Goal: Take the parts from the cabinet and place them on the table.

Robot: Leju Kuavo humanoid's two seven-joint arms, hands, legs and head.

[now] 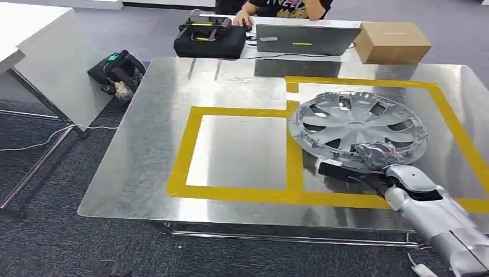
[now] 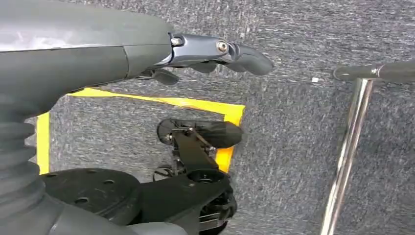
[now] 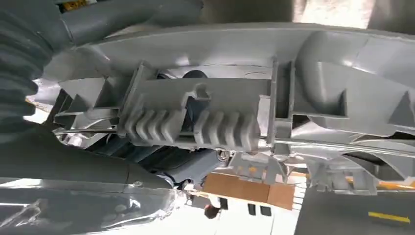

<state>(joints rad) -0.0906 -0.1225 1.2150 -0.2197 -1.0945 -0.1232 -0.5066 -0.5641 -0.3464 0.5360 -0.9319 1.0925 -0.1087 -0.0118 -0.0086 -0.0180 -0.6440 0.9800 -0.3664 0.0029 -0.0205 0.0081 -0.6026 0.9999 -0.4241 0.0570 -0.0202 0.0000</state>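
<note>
A silver hubcap (image 1: 357,124) lies on the steel table (image 1: 230,86), inside the right yellow-taped rectangle, its near edge slightly raised. My right hand (image 1: 369,158) grips that near rim from the table's front edge. In the right wrist view the hubcap's ribbed underside (image 3: 293,73) is close up, with my right hand (image 3: 88,166) closed around its edge. My left hand (image 2: 215,51) hangs over the grey carpet, fingers stretched out and holding nothing.
A second yellow-taped rectangle (image 1: 239,151) lies left of the hubcap. At the table's far side are a laptop (image 1: 305,39), a cardboard box (image 1: 392,41), a black case (image 1: 210,37) and a person (image 1: 282,7). A white table (image 1: 34,46) stands at left.
</note>
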